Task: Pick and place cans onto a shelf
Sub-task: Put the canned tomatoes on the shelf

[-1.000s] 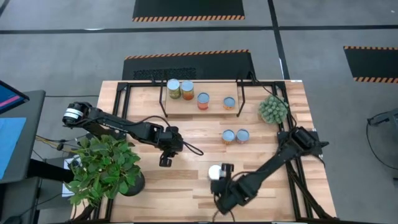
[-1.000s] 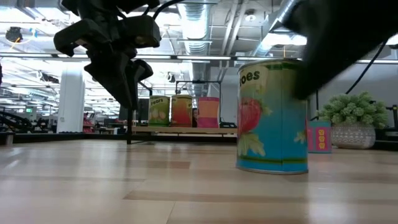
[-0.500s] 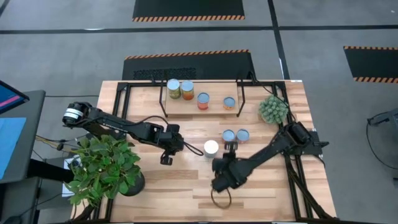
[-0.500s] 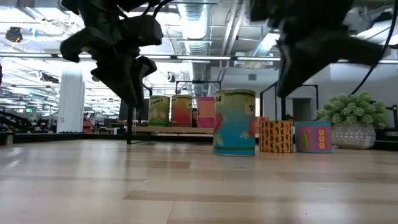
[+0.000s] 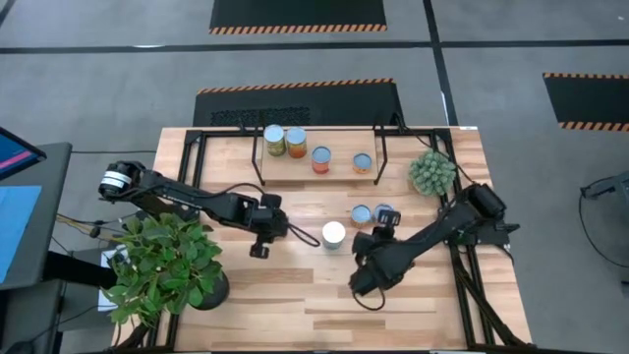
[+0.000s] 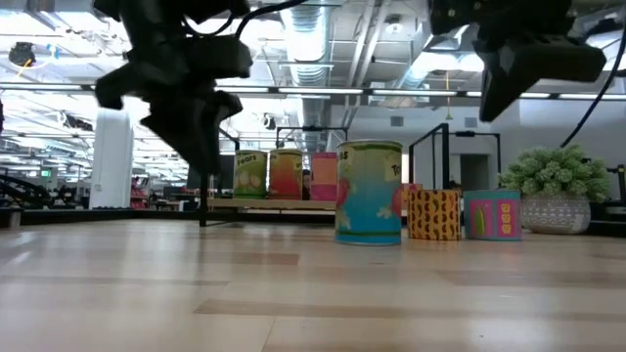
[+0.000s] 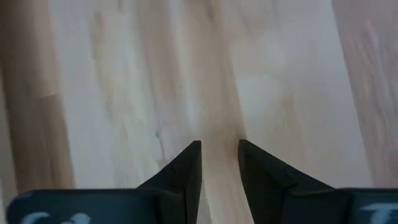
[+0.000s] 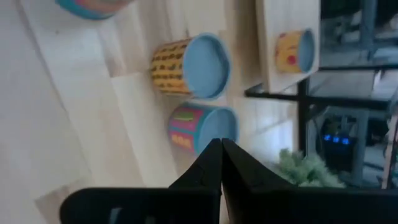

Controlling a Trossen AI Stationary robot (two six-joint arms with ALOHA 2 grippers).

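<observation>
The shelf (image 5: 319,165) stands at the far middle of the table (image 5: 295,305), a low light-wood board on thin black legs, and four cans rest on it: a green-labelled can (image 5: 274,139) and a second can (image 5: 296,140) touching side by side toward its left end, an orange-sided can (image 5: 321,158) near the middle, and another can (image 5: 363,163) toward the right. On the tabletop, near the centre, a white-topped can (image 5: 334,234) with a light blue label stands upright and alone. Just to its right and a little farther back, a yellow-patterned can (image 8: 189,67) and a pink-and-green can (image 8: 200,128) stand close together. The right gripper (image 5: 381,224) hangs above the table just beside this pair, its fingers pressed together with nothing between them, as the right wrist view shows. The left gripper (image 5: 259,251) hovers over bare wood to the left of the white-topped can, its two fingers (image 7: 189,167) set slightly apart and empty. A leafy potted plant (image 5: 162,265) sits at the near left corner of the table, and a small pale-green plant (image 5: 430,173) in a textured pot stands at the right, beside the shelf's end.
</observation>
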